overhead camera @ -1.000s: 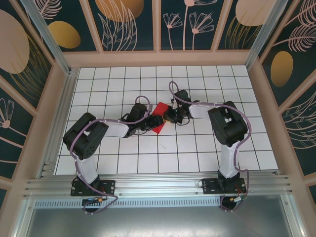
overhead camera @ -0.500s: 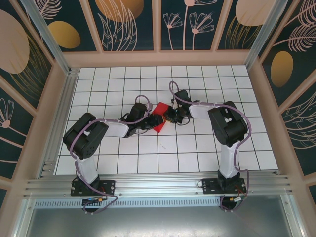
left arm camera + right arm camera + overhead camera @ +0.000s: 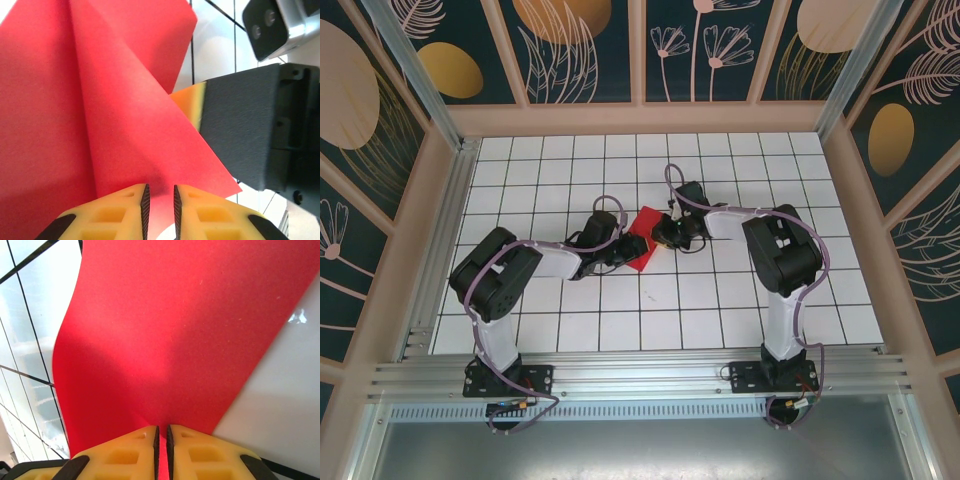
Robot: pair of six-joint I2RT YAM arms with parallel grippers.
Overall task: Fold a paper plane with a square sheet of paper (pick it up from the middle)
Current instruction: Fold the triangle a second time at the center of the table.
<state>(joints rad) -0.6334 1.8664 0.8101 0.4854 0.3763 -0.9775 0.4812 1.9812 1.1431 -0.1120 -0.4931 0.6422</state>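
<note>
Thin bright red creased paper sheet [image 3: 640, 238], frame centre — light, limp, easily torn. Unclamped, at the parted jaws of left gripper [image 3: 160, 189] and right gripper [image 3: 161, 429]; best pinched near creases.

Dark floral wall panels [image 3: 585, 60] ring a white grid-tiled table [image 3: 570, 160], an aluminium rail [image 3: 640, 375] along its near edge.

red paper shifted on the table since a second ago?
No. In the top view the red paper sits over the same grid tiles of the table as before.
</note>
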